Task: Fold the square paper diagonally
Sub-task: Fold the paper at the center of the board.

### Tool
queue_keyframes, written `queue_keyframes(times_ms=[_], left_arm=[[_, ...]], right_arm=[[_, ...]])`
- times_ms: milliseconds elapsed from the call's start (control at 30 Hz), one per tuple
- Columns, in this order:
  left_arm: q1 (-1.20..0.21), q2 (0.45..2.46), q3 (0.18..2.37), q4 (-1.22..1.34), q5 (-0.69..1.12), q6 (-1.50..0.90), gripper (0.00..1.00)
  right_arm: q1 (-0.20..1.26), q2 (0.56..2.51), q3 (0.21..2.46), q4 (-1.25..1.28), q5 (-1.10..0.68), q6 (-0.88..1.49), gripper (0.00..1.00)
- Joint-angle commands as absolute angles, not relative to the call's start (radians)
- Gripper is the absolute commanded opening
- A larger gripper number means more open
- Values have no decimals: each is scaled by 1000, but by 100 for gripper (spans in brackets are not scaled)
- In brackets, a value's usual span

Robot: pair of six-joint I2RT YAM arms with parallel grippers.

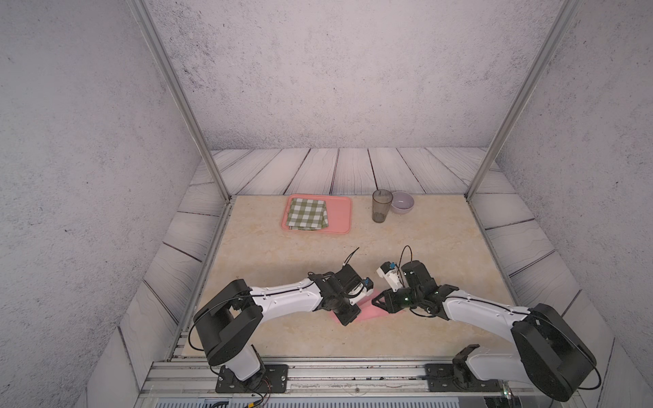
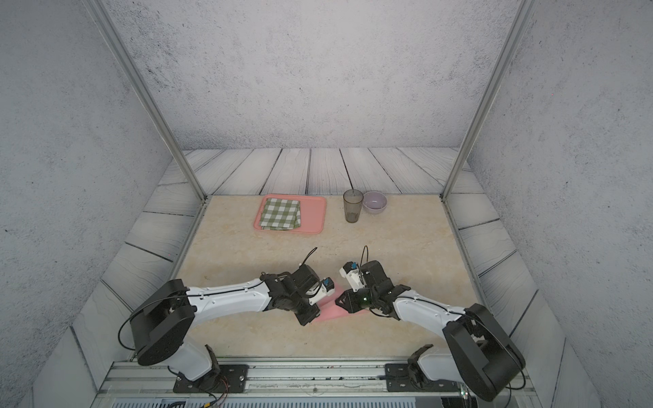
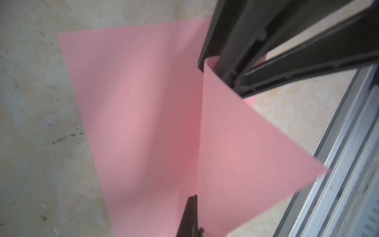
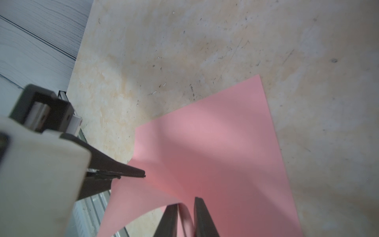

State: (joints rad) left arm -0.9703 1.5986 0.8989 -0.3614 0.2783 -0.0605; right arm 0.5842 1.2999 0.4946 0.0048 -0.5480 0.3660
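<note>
The square paper [image 1: 367, 311] [image 2: 332, 312] is a pink sheet near the table's front middle, mostly hidden in both top views by the two grippers meeting over it. My left gripper [image 1: 348, 318] [image 3: 193, 215] is shut on one raised edge of the paper [image 3: 143, 112]. That part stands up as a flap while the rest lies flat. My right gripper [image 1: 380, 300] [image 4: 185, 202] has its jaws a narrow gap apart. A curled corner of the paper [image 4: 215, 143] sits in the gap, not visibly pinched. The left gripper [image 4: 141, 175] shows close beside it.
A salmon tray [image 1: 339, 215] with a folded green-checked cloth [image 1: 306, 213] sits at the back. A dark tumbler [image 1: 381, 206] and a pale bowl [image 1: 403, 203] stand to its right. A metal rail [image 1: 353, 367] runs along the table's front edge, close to the paper.
</note>
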Motion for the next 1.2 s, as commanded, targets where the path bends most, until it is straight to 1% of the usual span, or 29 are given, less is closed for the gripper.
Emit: queue_keyframes(times_ms=[0,67,133,233,367,467,567,633,767,933,1033,1167], left_arm=[[-961,1596,923,-353,299,-80,0],[-957,1593,923,-353,299,-85,1],[-949,1592,925,-355,311,-90,5],[-942,1594,927,-354,322,-96,13],[-941,1587,931,-362,319,-98,30],[-938,1562,927,-363,309,-103,50],[-934,1521,924,-374,293,-108,62],[-926,1488,912,-378,283,-118,68],[-900,1388,856,-353,238,-158,71],[-858,1297,745,-226,109,-245,71],[-829,1301,701,-151,70,-291,68],[-799,1362,695,-131,31,-344,55]], right_arm=[[590,1279,500,-8,-539,364,14],[591,1272,502,-10,-538,362,12],[591,1265,504,-17,-535,362,7],[591,1256,502,-21,-517,362,7],[591,1262,500,-28,-505,365,4],[591,1270,503,-37,-494,369,4],[591,1275,509,-52,-476,370,3],[591,1275,511,-59,-464,373,2],[590,1273,516,-75,-437,381,1],[589,1263,509,-59,-422,409,0],[589,1248,500,-34,-420,435,0],[588,1225,503,-22,-420,461,0]])
